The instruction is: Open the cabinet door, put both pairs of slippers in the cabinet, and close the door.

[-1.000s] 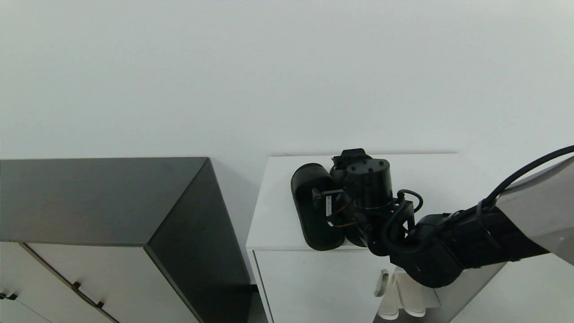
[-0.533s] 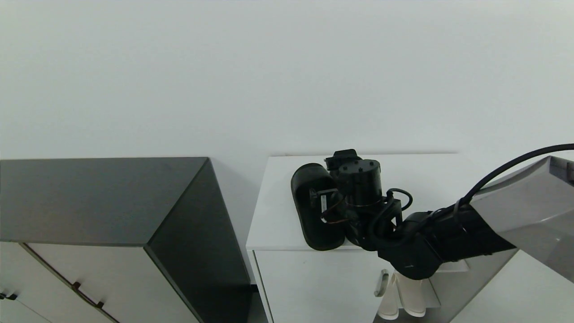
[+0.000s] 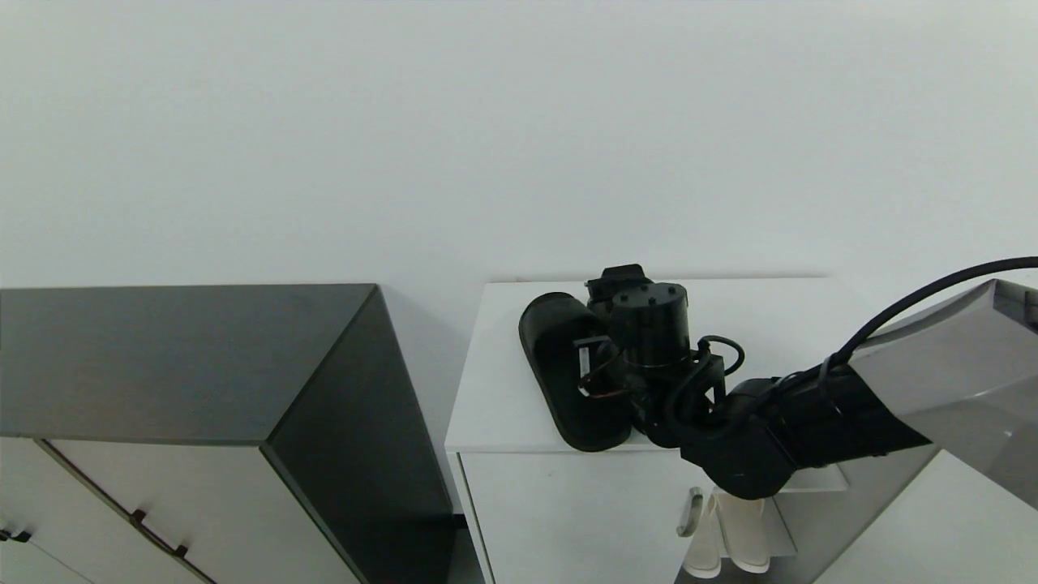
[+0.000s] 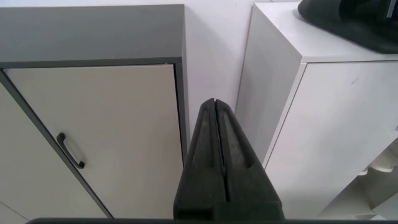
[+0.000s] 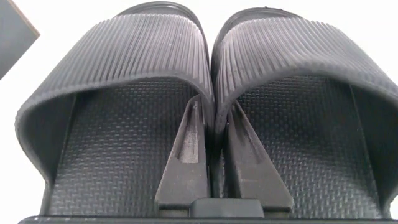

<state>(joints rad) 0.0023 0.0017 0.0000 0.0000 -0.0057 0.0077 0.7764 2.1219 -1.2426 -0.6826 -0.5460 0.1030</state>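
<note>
Right gripper [image 5: 213, 109] seemingly clamping slippers [image 3: 568, 377] — white cabinet top [image 3: 496, 393], left gripper [image 4: 215, 111] closed, pale wall [image 3: 519, 122]

Head cam looks fwd & down from high at the white cabinet [image 3: 495, 389] top & dark cabinet [image 3: 186, 357], wall [image 3: 519, 122] behind. Left wrist cam sits lower, mid-range, facing both cabinets' fronts past the left gripper [image 4: 214, 107]. Right wrist cam is v. close on the black slippers [image 5: 124, 81], shared w/ head view.

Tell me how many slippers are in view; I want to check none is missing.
4. Two black slippers lie side by side on the white cabinet top, pinched by the right gripper. Two white slippers sit inside the cabinet below, partly hidden.
</note>
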